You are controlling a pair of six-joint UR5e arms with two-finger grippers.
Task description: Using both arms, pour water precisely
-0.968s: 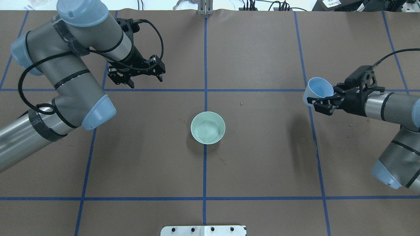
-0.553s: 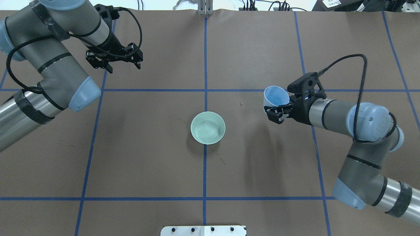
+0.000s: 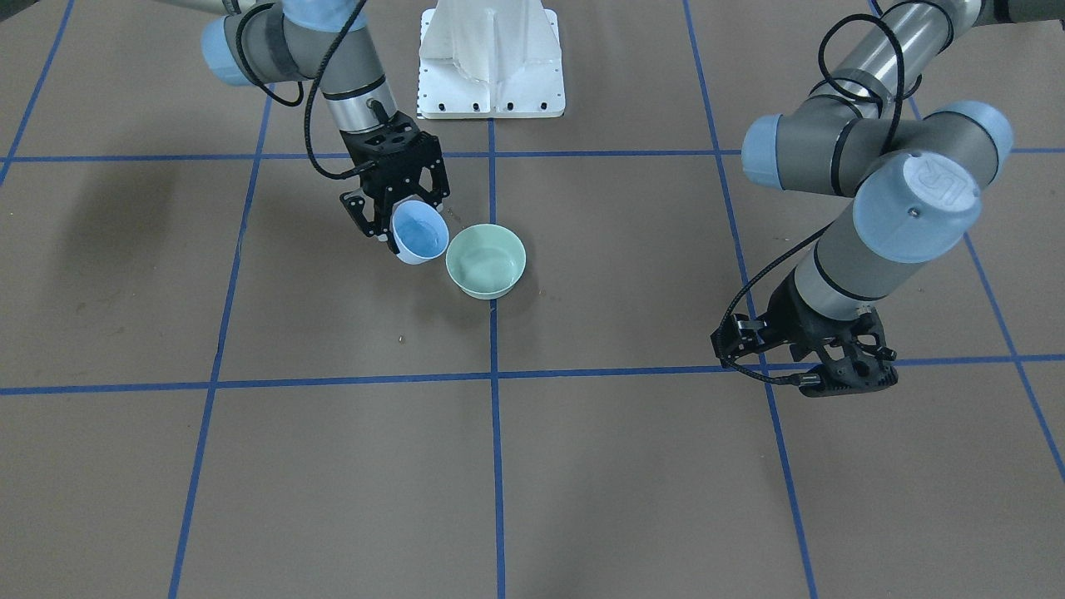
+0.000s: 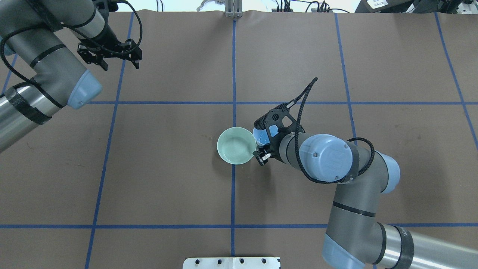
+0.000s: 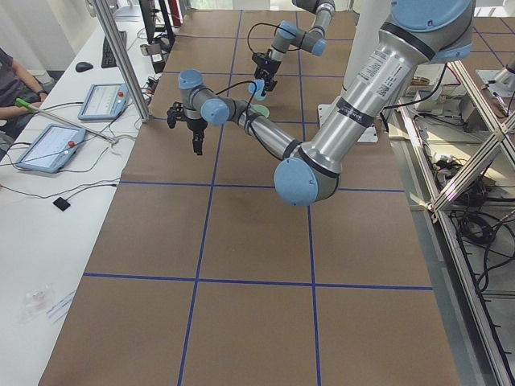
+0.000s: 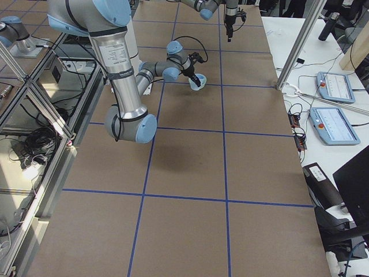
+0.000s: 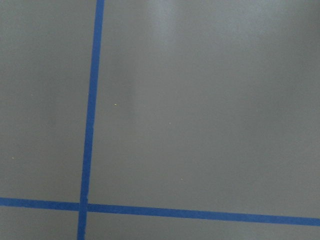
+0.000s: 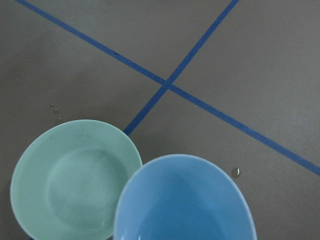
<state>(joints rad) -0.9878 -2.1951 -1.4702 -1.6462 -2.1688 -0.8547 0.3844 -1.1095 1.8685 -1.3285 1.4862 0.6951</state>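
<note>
My right gripper [image 4: 263, 141] is shut on a light blue cup [image 4: 260, 136] and holds it right beside the rim of a pale green bowl [image 4: 236, 145] at the table's centre. In the front-facing view the cup [image 3: 418, 233] is tilted, with its mouth next to the bowl [image 3: 486, 260]. The right wrist view shows the cup [image 8: 185, 200] overlapping the bowl's rim [image 8: 75, 180]. A darker patch low in the cup may be water; I see no stream. My left gripper [image 4: 120, 64] is open and empty, far off at the front left.
A brown paper cover with blue tape grid lines [image 4: 233, 74] lies over the table. A few droplets [image 4: 254, 183] mark the paper near the bowl, some showing in the right wrist view [image 8: 236, 172]. The white pedestal plate [image 3: 491, 75] stands at the robot's side.
My right arm has carried the blue cup from the table's right side in to the green bowl. My left arm has moved out toward the front left, gripper still open.
</note>
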